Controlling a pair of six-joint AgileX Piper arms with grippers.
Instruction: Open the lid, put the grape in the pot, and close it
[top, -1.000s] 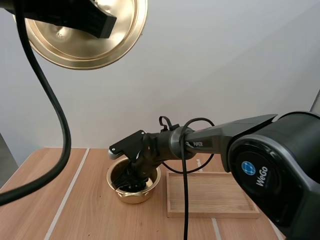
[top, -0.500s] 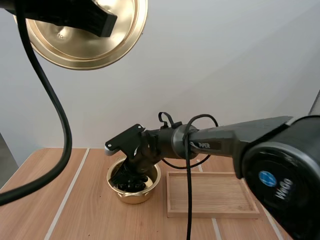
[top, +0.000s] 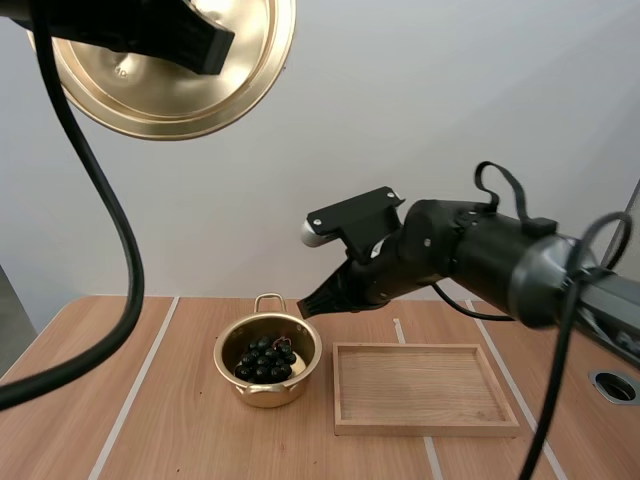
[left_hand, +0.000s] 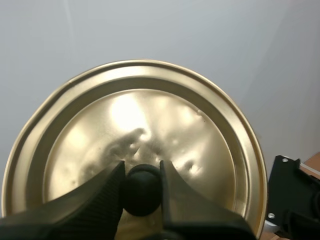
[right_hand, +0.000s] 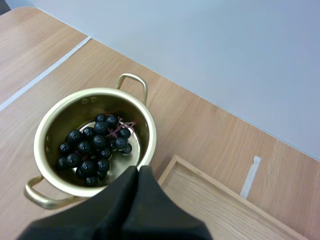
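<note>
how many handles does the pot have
2. One handle is on the pot's side nearest the wall; the other handle is opposite it, on the near side. None looks hidden.

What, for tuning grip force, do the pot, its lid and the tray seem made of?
Pot: thin metal, gold-coloured and shiny, with light reflecting off its wall.
Lid: the same golden metal, glossy with bright glare. Its knob looks like black plastic, though that is less sure.
Tray: pale wood, matt, with visible grain.

A wooden tray (top: 425, 389) lies flat on the white-striped wooden table (top: 170, 425)
</note>
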